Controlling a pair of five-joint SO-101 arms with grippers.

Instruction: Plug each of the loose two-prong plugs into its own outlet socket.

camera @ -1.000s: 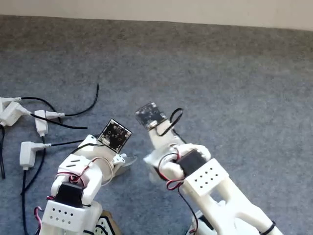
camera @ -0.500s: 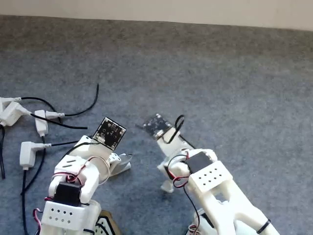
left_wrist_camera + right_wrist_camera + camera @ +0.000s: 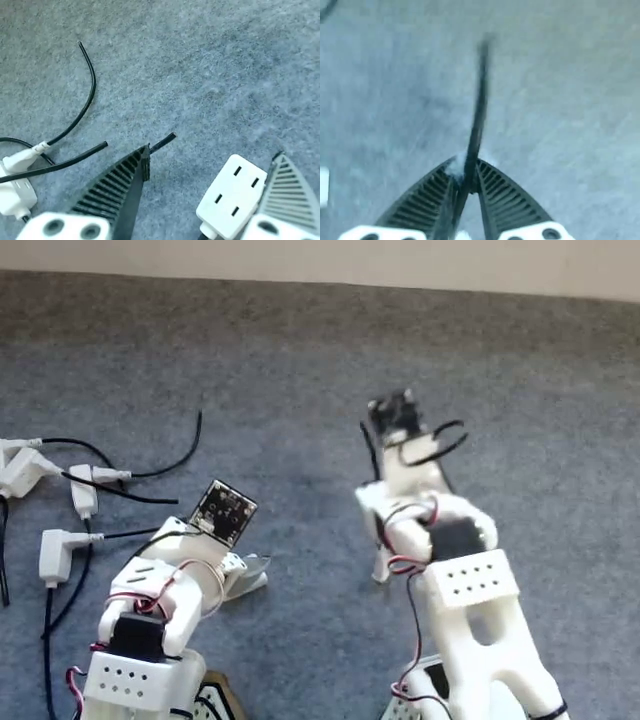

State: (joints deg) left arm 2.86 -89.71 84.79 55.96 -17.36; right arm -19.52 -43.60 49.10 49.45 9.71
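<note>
Grip: right pincer clamps thin black cord.
Handling: limp, we reckon; better hold is a rigid white plug body.
Left pincer: wide, beside white outlet block.

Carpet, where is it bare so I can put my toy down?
The far carpet along the wall is bare, and so is the stretch right of the right arm. The gap between it and the left arm is small. The left edge is crowded with plugs and black cords.
</note>
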